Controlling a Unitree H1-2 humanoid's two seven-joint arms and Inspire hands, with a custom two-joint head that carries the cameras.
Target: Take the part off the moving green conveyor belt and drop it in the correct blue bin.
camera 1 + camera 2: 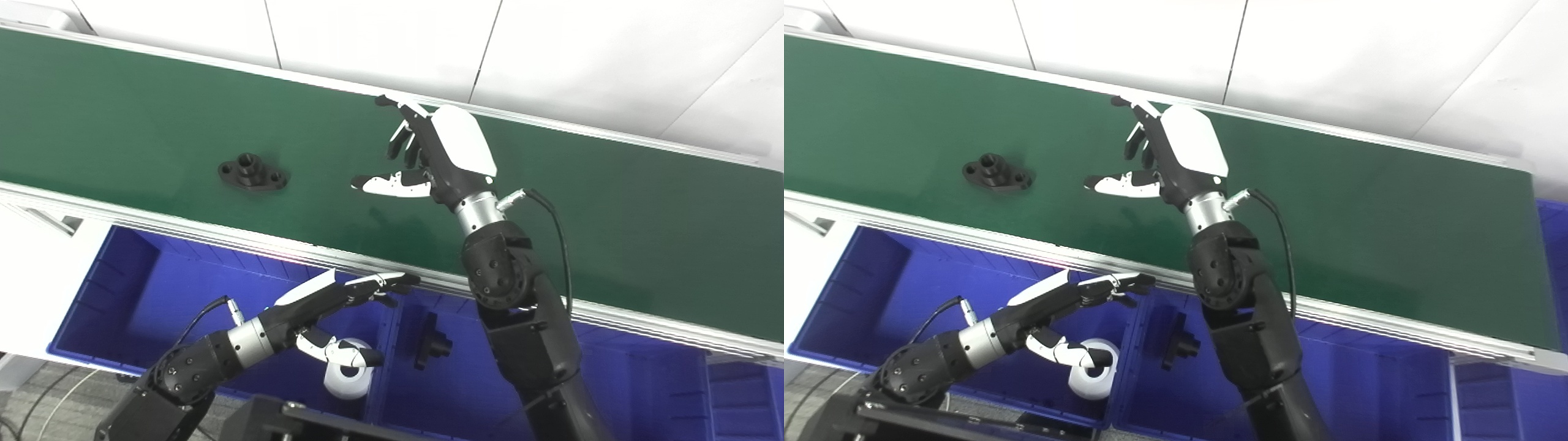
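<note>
A black flanged part [252, 173] lies on the green conveyor belt [122, 128], left of centre. My right hand [429, 153] is open above the belt, fingers spread and thumb pointing left, well to the right of the part and holding nothing. My left hand [340, 306] is open and empty over the left blue bin [141, 294], below the belt's near rail. A white ring-shaped part [348, 373] lies in that bin under the left hand. A black part [432, 343] lies in the middle blue bin [631, 392].
The belt's aluminium near rail [214, 229] runs between the belt and the bins. A further blue bin [1549, 245] shows beyond the belt's right end. A white wall [551, 49] stands behind the belt.
</note>
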